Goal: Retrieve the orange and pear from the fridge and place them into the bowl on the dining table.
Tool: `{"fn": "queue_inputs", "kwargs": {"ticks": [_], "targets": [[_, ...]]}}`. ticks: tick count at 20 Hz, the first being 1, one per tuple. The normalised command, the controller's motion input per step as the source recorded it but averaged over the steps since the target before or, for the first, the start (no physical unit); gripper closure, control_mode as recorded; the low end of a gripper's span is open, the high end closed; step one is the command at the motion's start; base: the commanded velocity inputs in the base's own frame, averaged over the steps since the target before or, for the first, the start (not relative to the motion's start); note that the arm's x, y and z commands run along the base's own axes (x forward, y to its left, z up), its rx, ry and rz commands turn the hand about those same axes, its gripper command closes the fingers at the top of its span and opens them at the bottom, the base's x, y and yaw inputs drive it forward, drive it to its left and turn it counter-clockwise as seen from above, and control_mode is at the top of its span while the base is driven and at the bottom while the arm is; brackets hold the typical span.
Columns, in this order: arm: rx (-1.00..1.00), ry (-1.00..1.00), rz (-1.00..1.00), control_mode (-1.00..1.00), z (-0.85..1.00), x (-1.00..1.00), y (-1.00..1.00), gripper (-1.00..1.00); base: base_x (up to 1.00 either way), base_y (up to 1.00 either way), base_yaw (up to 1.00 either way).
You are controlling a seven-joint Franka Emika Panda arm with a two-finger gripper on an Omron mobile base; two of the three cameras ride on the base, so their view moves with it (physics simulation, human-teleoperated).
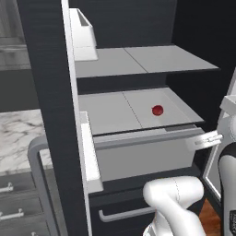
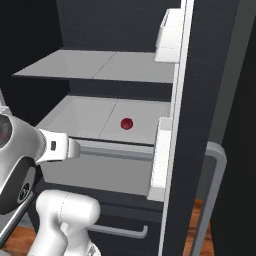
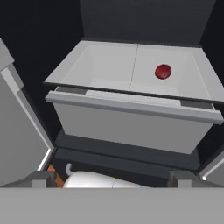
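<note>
fridge top and bottom cropped

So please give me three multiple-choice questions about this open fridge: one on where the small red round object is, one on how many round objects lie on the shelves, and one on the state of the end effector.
1. Where does the small red round object lie?
A. on the upper shelf
B. on the lower shelf, right half
C. inside the bottom drawer

2. How many round objects lie on the shelves of the fridge?
A. one
B. two
C. three

3. In what state is the end effector?
A. shut on the red object
B. shut and empty
C. open and empty

Answers:
1. B: in the left base view it sits right of the seam of the lower shelf, while the upper shelf above carries nothing round.
2. A: both base views show a single red ball on the grey shelves.
3. C: in the hand view the fingertips stand wide apart, nothing between them.
</note>
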Motion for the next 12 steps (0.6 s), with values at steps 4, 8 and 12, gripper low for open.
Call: {"fn": "queue_inputs", "kwargs": {"ticks": [4,8,12], "targets": [[0.00,0.00,0.00,1.00,0.00,0.00,0.00,-1.00,0.41,0.00,0.01],[0.00,0.00,0.00,1.00,0.00,0.00,0.00,-1.00,0.16,0.00,0.00],[0.00,0.02,0.00,-1.00,-0.07,0.29,-0.04,-1.00,0.06,0.00,0.00]]}}
